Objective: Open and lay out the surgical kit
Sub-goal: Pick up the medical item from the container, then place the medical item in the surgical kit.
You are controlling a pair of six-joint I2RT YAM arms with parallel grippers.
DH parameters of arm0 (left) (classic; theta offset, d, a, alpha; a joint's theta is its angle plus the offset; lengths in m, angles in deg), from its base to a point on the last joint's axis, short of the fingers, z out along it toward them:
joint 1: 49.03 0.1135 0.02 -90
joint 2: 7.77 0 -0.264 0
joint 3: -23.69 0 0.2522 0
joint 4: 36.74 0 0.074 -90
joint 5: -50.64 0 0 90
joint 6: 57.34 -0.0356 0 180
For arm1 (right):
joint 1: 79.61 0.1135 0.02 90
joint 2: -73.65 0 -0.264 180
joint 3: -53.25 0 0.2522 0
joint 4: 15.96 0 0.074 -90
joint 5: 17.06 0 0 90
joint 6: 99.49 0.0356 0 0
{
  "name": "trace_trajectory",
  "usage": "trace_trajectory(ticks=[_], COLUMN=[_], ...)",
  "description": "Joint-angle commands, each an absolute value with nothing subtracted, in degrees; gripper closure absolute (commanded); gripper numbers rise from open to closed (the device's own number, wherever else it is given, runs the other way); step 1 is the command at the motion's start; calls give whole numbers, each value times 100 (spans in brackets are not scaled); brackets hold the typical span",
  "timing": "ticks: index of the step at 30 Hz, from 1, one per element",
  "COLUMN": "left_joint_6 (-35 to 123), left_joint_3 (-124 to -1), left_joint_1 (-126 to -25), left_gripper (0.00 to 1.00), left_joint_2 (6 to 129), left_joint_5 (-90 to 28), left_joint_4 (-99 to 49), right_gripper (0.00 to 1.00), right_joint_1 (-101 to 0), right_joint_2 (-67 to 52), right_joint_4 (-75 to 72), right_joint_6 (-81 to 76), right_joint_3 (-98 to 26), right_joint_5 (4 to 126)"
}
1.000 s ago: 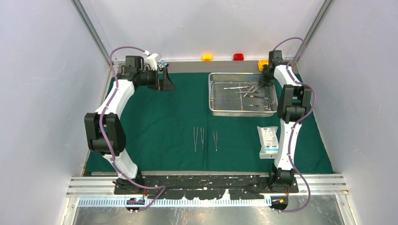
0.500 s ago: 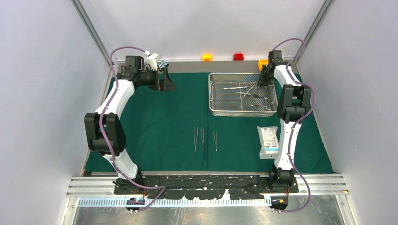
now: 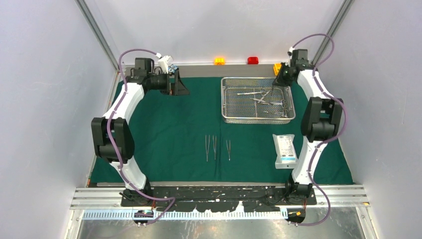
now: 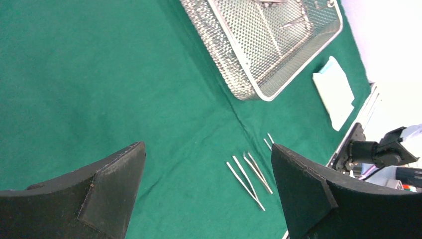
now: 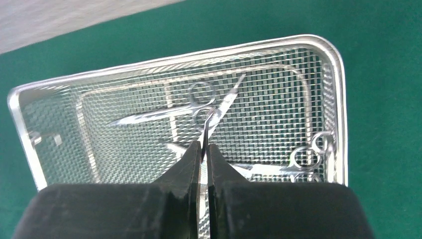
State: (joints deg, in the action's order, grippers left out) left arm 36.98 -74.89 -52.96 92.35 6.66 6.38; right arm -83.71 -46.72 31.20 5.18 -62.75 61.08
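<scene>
1. Top: drape [image 3: 169, 124] spread flat, tray [image 3: 222, 99] on it holding forceps [image 3: 251, 92]; three tweezers [image 3: 215, 147] near of tray, pouch [image 3: 285, 150] near-right of it.
2. Left wrist: left gripper [image 4: 207, 147] gaping wide, empty, well left of tray.
3. Right wrist, close enough to show the grip: right gripper [image 5: 204, 147] above tray, almost closed, pinching one slim forceps.

Grey table [image 3: 199, 71], green drape [image 3: 164, 129] spread flat; orange block [image 3: 219, 60], red block [image 3: 253, 60]

Bare drape [image 3: 164, 129] lies open left of the tray [image 3: 256, 120], while tweezers [image 3: 214, 147] lie near the middle and the pouch [image 3: 285, 150] at the near right.
</scene>
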Motion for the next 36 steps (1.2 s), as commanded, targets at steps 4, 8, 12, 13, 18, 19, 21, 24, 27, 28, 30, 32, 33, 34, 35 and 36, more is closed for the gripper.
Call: trace_trajectory(ticks=[4, 8, 12, 13, 18, 19, 21, 24, 27, 28, 30, 32, 33, 34, 35, 36], left_joint_6=[4002, 4429, 4862, 4967, 5994, 6202, 6610, 6977, 6990, 7023, 7120, 7135, 7093, 7027, 6918, 6785], left_joint_3=[-7972, -8081, -8249, -8320, -8358, -8332, -8203, -8050, -8027, -8006, -7946, -7901, -7894, -7909, -7927, -7968], left_joint_1=[-5805, -6340, -6693, -6768, -7026, -7068, -7146, -7269, -7407, -7434, -7460, -7461, -7461, -7473, -7484, -7501], left_gripper=[4, 8, 13, 14, 17, 18, 21, 24, 30, 32, 34, 35, 35, 35, 35, 34], left_joint_2=[9350, 9469, 9724, 9811, 10217, 10274, 10361, 10451, 10524, 10531, 10549, 10537, 10527, 10518, 10502, 10483], left_joint_5=[1306, 1509, 1774, 1834, 2153, 2212, 2308, 2405, 2544, 2586, 2608, 2532, 2465, 2365, 2232, 2061], left_joint_4=[307, -267, -720, -796, -1851, -2081, -2758, -3358, -3561, -3655, -3827, -3799, -3673, -3495, -3267, -2942], right_gripper=[99, 99, 99, 99, 99, 99, 99, 99, 99, 99, 99, 99, 99, 100, 99, 99], right_joint_1=[-8374, -8271, -8100, -8046, -7639, -7556, -7432, -7247, -7113, -7075, -7019, -6971, -6913, -6865, -6803, -6748], right_joint_2=[-3020, -2208, -1893, -1851, -1637, -1590, -1477, -1370, -1385, -1391, -1384, -1372, -1367, -1362, -1350, -1334], right_joint_4=[1817, 870, 473, 449, 411, 407, 420, 524, 745, 823, 979, 1342, 1592, 1863, 2044, 2129], right_joint_6=[290, 157, 191, 195, 122, 93, 31, -108, -274, -339, -485, -747, -964, -1190, -1353, -1411], right_joint_3=[-4960, -3824, -3241, -3174, -2839, -2776, -2665, -2560, -2587, -2590, -2598, -2671, -2741, -2832, -2900, -2951], right_joint_5=[4229, 2525, 1761, 1580, 953, 885, 827, 738, 654, 651, 719, 972, 1202, 1432, 1666, 1947])
